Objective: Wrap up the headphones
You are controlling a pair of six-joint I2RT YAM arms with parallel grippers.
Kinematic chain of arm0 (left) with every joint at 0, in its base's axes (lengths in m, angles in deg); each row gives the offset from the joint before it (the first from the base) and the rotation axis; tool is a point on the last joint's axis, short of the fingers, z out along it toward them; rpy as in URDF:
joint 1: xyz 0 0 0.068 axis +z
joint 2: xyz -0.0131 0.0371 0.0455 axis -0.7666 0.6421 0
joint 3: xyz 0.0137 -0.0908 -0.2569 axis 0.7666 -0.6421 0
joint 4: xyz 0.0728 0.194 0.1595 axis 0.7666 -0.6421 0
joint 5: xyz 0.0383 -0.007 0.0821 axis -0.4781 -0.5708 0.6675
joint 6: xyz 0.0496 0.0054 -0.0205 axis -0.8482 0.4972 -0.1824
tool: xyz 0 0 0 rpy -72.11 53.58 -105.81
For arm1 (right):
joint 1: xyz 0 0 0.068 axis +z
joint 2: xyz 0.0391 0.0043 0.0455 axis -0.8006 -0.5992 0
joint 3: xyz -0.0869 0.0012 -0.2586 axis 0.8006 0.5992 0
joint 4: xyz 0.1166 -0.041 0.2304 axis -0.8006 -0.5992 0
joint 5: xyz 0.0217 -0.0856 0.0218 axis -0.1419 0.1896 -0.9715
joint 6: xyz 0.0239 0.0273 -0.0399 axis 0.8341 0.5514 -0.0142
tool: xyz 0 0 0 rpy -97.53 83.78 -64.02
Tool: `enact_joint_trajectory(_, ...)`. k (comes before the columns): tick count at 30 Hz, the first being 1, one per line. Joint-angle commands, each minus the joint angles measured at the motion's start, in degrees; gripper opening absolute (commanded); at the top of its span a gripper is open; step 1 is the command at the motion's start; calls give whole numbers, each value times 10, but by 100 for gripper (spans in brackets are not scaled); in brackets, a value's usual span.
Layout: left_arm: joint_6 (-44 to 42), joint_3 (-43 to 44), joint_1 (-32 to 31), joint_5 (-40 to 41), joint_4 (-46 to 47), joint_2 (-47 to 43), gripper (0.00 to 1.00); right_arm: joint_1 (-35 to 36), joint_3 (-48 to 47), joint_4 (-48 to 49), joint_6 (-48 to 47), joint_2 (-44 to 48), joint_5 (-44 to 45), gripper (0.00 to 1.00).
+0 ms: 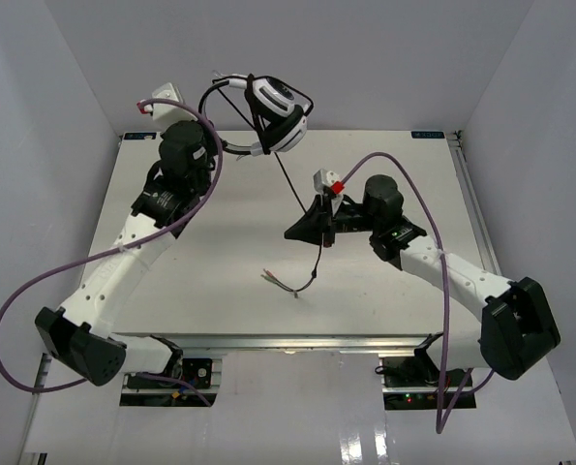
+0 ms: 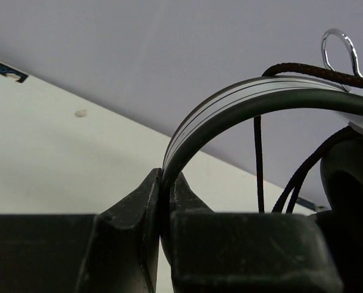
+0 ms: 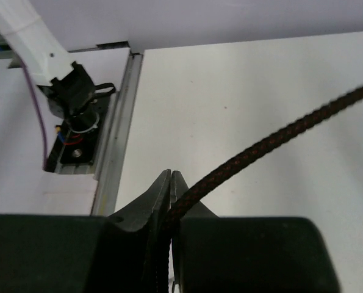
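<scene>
Holding headphones [image 1: 280,114] headband [image 2: 242,101] between left fingers [image 2: 133,213] | cord [image 3: 279,137] pinched between right fingers [image 3: 154,200]

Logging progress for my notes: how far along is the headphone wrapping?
Done: the white-and-black over-ear headphones are held up, left fingers clamped on the black headband. In hand: right fingers pinch the thin braided black cord. Left: its plug end lies loose on the white table, unwrapped.
</scene>
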Motion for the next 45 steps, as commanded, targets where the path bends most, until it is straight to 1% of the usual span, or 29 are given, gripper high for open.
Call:
enact_joint_trajectory(1,-56,14,7,58,22,47,0,55,-89,-291,-249,10,150,8)
enact_joint_trajectory(3,-78,22,7,41,11,77,0,82,-127,-367,-311,4,217,8)
enact_joint_trajectory(6,-131,30,7,6,-20,128,0,102,-196,-428,-389,-10,360,8)
enact_joint_trajectory(8,-152,11,6,-16,-31,135,0,109,-213,-439,-447,-12,424,8)
enact_joint_trajectory(10,-189,-21,1,-83,-29,131,0,122,-211,-414,-510,-12,575,8)
enact_joint_trajectory(11,-208,-38,-4,-121,-28,126,0,127,-203,-395,-540,-12,623,8)
enact_joint_trajectory(12,-223,-61,-11,-142,-28,123,0,129,-197,-372,-571,-14,669,8)
enact_joint_trajectory(14,-264,-90,-25,-177,-28,110,0,128,-194,-353,-602,-17,707,8)
enact_joint_trajectory(15,-270,-104,-29,-180,-28,106,0,128,-193,-347,-612,-19,719,8)
enact_joint_trajectory(17,-306,-133,-35,-198,-28,79,0,126,-188,-336,-627,-26,737,9)
enact_joint_trajectory(20,-337,-161,-36,-229,-29,49,0,125,-171,-308,-645,-41,760,12)
enact_joint_trajectory(22,-360,-177,-38,-256,-31,18,0,117,-172,-308,-641,-51,759,15)
enact_joint_trajectory(26,-366,-219,-38,-325,-22,-31,0,88,-178,-308,-607,-73,730,17)
enact_joint_trajectory(28,-352,-234,-38,-353,-18,-60,0,68,-181,-308,-574,-79,684,16)
enact_joint_trajectory(30,-342,-237,-39,-358,-18,-72,0,40,-183,-316,-527,-80,642,16)
enact_joint_trajectory(32,-326,-233,-38,-377,-18,-84,0,11,-186,-328,-481,-84,583,15)
enact_joint_trajectory(37,-284,-202,-38,-416,-20,-94,0,-57,-185,-336,-389,-93,408,14)
enact_joint_trajectory(40,-241,-179,-38,-460,-11,-98,0,-95,-180,-333,-342,-112,241,17)
enact_joint_trajectory(41,-227,-175,-38,-477,-3,-102,0,-107,-180,-331,-332,-119,212,17)
enact_joint_trajectory(43,-207,-158,-38,-505,13,-106,0,-124,-179,-323,-302,-136,115,18)
enact_joint_trajectory(45,-175,-140,-38,-519,28,-108,0,-133,-169,-289,-260,-150,23,18)
